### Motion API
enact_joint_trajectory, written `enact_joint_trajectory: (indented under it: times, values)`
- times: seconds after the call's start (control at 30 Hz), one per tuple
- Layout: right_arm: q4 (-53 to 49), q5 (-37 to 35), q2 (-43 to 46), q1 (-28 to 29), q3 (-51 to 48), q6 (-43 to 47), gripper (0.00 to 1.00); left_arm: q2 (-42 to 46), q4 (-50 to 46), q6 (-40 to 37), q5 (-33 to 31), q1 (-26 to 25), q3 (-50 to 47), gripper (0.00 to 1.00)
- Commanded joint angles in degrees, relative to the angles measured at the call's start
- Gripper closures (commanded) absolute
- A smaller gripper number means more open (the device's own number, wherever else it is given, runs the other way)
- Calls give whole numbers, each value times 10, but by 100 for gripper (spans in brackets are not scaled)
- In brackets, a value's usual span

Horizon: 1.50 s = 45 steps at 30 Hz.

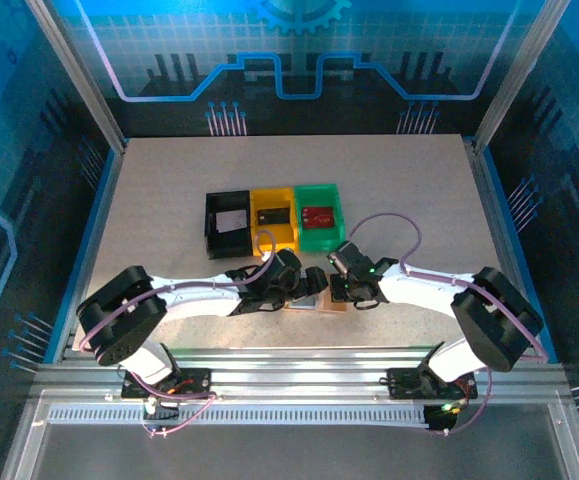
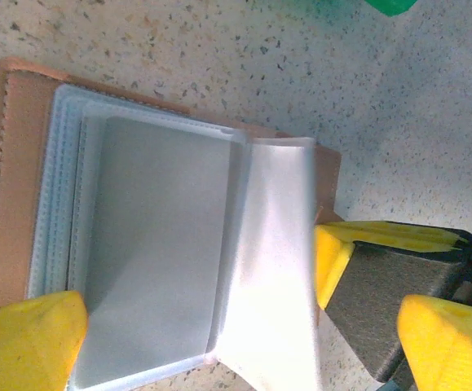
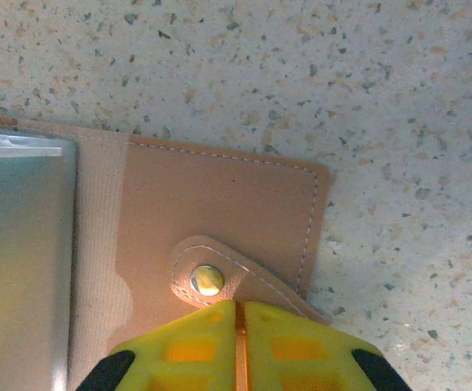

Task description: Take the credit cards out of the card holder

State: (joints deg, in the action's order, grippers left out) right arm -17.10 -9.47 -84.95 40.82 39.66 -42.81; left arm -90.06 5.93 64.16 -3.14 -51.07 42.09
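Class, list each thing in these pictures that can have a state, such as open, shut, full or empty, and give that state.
card holder: open, flat on the table, one clear sleeve raised.
left pincer: open, above the card holder.
right pincer: shut on the card holder's snap tab.
black tray: holds a white card.
yellow tray: holds a dark card.
green tray: holds a red card.

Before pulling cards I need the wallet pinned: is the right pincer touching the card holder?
Touching. Right wrist view: the right pincer is shut on the card holder's snap tab.
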Motion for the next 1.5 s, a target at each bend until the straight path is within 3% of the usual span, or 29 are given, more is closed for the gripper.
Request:
enact_joint_trajectory:
  times: [0.0, 0.3, 1.47]
  values:
    - [-1, 16, -19, -8, -22, -2, 91, -2, -23, -10, 0, -2, 13, 1]
    - [-1, 19, -12, -13, -26, 0, 93, 19, -105, -45, -41, -11, 39, 1]
    - [25, 40, -8, -14, -47, -3, 99, -26, -11, -9, 8, -29, 51, 1]
